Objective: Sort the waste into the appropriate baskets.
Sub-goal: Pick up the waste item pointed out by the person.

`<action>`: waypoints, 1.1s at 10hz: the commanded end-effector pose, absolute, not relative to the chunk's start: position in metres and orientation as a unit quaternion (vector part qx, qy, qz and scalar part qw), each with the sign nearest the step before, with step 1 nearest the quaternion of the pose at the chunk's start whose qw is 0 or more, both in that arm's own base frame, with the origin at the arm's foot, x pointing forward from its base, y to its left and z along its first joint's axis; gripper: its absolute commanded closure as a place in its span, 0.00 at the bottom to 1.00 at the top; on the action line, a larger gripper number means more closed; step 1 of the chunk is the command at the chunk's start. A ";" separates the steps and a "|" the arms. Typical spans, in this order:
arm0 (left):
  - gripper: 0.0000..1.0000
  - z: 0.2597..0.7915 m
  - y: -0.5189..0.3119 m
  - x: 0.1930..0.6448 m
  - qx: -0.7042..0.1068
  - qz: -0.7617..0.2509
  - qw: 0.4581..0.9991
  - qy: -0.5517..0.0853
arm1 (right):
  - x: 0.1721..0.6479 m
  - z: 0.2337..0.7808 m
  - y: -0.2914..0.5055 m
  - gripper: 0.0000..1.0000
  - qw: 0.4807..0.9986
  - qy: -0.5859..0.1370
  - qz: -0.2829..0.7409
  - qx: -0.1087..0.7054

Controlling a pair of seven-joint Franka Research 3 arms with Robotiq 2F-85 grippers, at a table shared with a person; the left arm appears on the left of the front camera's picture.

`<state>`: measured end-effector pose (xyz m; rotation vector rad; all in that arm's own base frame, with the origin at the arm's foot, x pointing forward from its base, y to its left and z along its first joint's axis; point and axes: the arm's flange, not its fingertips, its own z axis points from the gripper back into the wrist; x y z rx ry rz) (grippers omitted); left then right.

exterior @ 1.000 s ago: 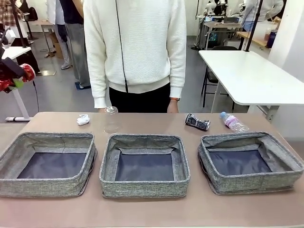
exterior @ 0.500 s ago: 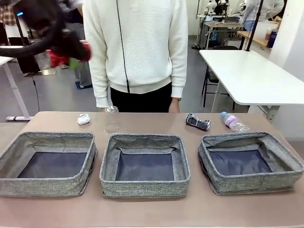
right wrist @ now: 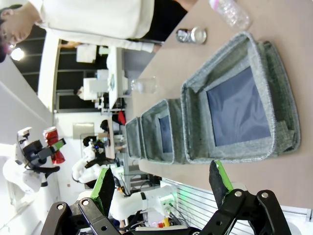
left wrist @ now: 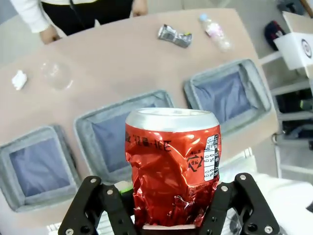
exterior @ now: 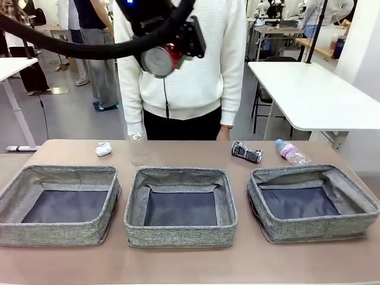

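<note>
Red crushed can (exterior: pixel 160 61) sits clamped in the left gripper (exterior: pixel 172 56), high above the middle basket (exterior: pixel 135 205). All three baskets look empty. Paper wad (exterior: pixel 104 149), clear cup (exterior: pixel 138 145), dark can (exterior: pixel 246 152) and bottle (exterior: pixel 291 152) lie unsorted along the far edge.

Left wrist view: the fingers squeeze the can above the baskets.

Right wrist view: the right gripper (right wrist: pixel 161 183) gapes empty near the right basket (right wrist: pixel 276 93).

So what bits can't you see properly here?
- Left hand, left wrist view: tips hidden behind the red can.
- Bottle, right wrist view: cut off by the top edge.
- Cup, front view: clear, outline too faint.
- Dark can, front view: print too small.
</note>
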<state>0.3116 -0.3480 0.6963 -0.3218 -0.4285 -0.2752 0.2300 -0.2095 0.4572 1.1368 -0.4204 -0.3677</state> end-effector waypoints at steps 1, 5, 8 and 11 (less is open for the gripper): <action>1.00 0.701 -0.354 0.318 -0.103 -0.124 0.967 -0.197 | 0.232 0.458 -0.210 0.00 0.802 -0.208 -0.162 0.536; 1.00 0.681 -0.357 0.344 -0.103 -0.077 0.978 -0.166 | 0.232 0.458 -0.210 0.00 0.802 -0.208 -0.162 0.536; 1.00 0.675 -0.354 0.339 -0.106 -0.101 0.973 -0.176 | 0.232 0.458 -0.210 0.00 0.802 -0.208 -0.162 0.536; 1.00 0.675 -0.354 0.339 -0.106 -0.101 0.973 -0.176 | 0.232 0.458 -0.210 0.00 0.802 -0.208 -0.162 0.536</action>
